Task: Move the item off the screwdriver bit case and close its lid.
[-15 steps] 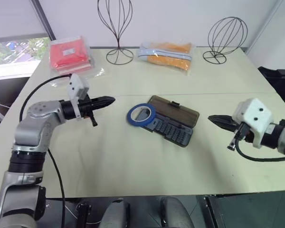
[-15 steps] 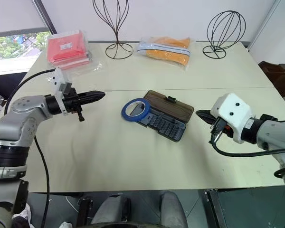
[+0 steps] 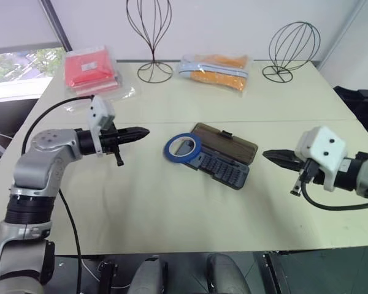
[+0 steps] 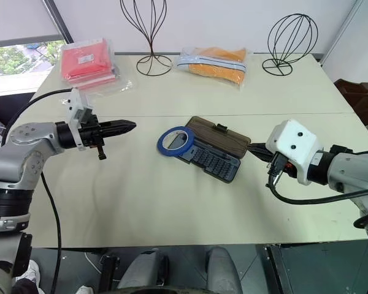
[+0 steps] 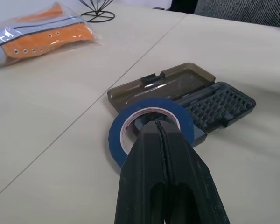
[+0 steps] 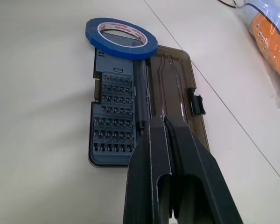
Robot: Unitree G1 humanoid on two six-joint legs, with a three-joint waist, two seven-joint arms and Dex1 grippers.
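Because the tape roll [image 3: 183, 147] lies on the case [image 3: 224, 165], the left end effector [image 3: 142, 131], pressed together like the right end effector [image 3: 268, 154], should spread to pinch its rim.

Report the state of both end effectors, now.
Left end effector: closed, holding nothing.
Right end effector: closed, holding nothing.

A pale cream table [image 3: 172, 202], a seam running across its top, spreads beneath the left gripper [image 3: 143, 130] and right gripper [image 3: 268, 154]. A white wall [image 3: 221, 24] rises beyond both. Daylight and greenery fill a window [image 3: 18, 64] outside the left gripper.
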